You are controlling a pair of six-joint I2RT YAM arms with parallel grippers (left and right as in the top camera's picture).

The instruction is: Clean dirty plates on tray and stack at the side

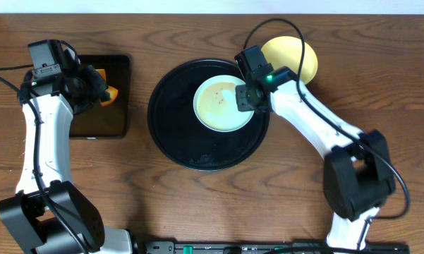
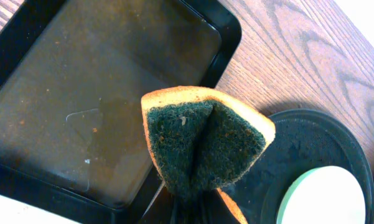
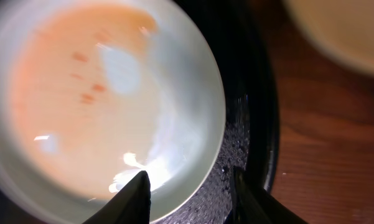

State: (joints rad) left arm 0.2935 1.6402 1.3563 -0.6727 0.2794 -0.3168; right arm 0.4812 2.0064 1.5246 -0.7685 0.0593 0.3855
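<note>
From above: the round tray (image 1: 171, 134) sits mid-table (image 1: 197, 204), and the green plate (image 1: 215, 106) lies inside it toward 2 o'clock, with faint orange smears on it. The yellow plate (image 1: 300, 56) is off the tray on the bare wood, out past its 2 o'clock, partly under the right arm. The right gripper (image 1: 243, 95) hangs over the green plate's 3 o'clock edge. Off at the round tray's 9 o'clock there's a rectangular tray (image 1: 120, 116), and the left gripper (image 1: 99, 88) is above it with a sponge (image 1: 110, 94).

Left wrist cam: the sponge is folded, dark green scrub side facing the camera and orange backing along the top. It's pinched tight from 6 o'clock, with the fingers mostly hidden behind it. Behind it is the rectangular tray with a thin brownish liquid in it. The round tray and green plate peek in around 4 o'clock.

Right wrist cam: the green plate fills the 10 o'clock side, streaked orange and wet-looking. The two fingers (image 3: 137, 199) are spread apart at 6 o'clock, one over the plate's rim and one over the tray floor, with the plate's edge between them. Can't tell if either one touches. The yellow plate is a blur at 1 o'clock.
</note>
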